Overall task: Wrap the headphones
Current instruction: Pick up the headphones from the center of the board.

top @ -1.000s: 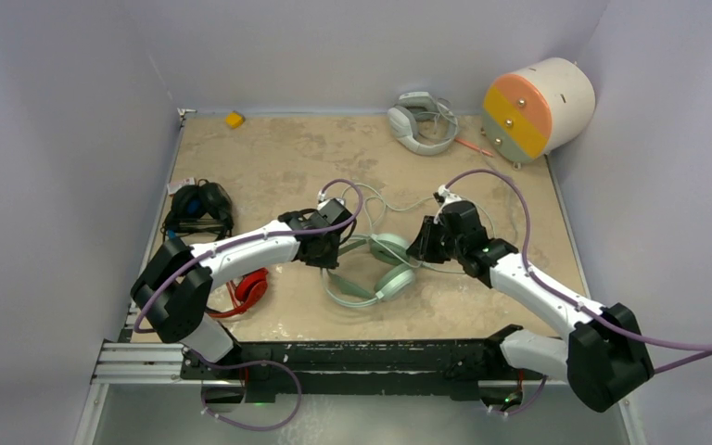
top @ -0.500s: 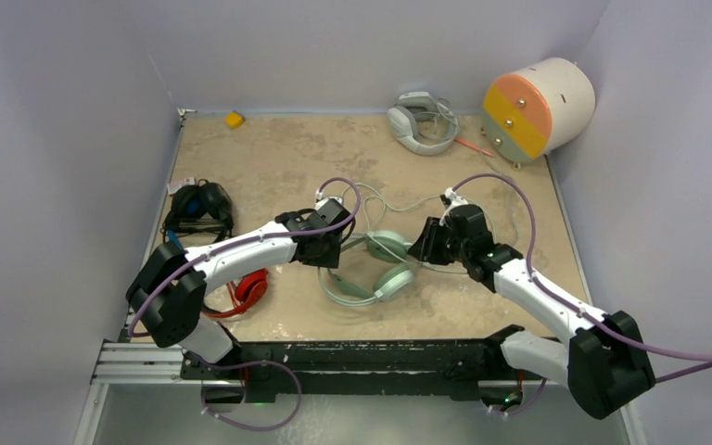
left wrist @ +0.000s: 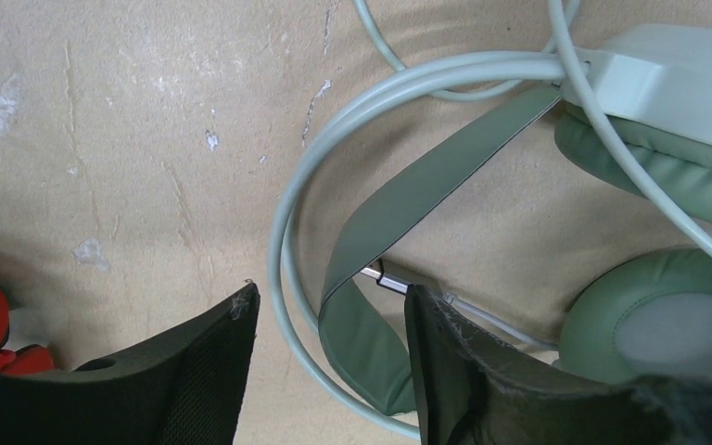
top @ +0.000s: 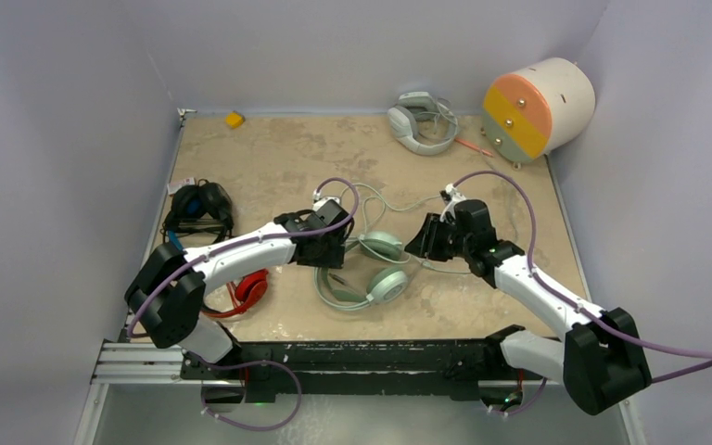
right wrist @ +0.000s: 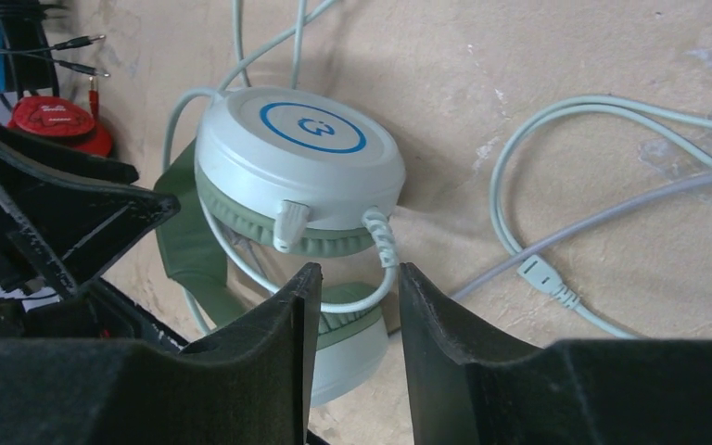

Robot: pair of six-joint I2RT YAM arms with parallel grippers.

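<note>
The pale mint-green and white over-ear headset (top: 389, 285) lies in the middle of the sandy beige counter (top: 269, 167), between the two arms. Its ear cups are close to each other and its headband curves toward the left arm. The left claw (top: 334, 267) stands over this headband. In the left wrist view the two black fingers of the claw (left wrist: 331, 292) are apart. The pale wire hoops and the dark green strap (left wrist: 426, 185) of the headband pass between them, and the fingers are not closed on them.

The right claw (top: 414, 248) is at the right side of the same headset, near the farther ear cup. In the right wrist view its fingers (right wrist: 359, 269) are also apart. The white ear cup with a blue ring (right wrist: 297, 148) is just in front of the tips. A thin pale cable (right wrist: 380, 239) loops down from this cup into the gap, but it is not pinched.

The red-and-black headset (top: 250, 289) lies near the front left, partly under the left arm. The black headset with blue ear cups (top: 199, 209) rests at the left edge. The grey-white headset (top: 419, 122) is at the far edge, near a round white drum with an orange, yellow and green face (top: 538, 107)
</note>
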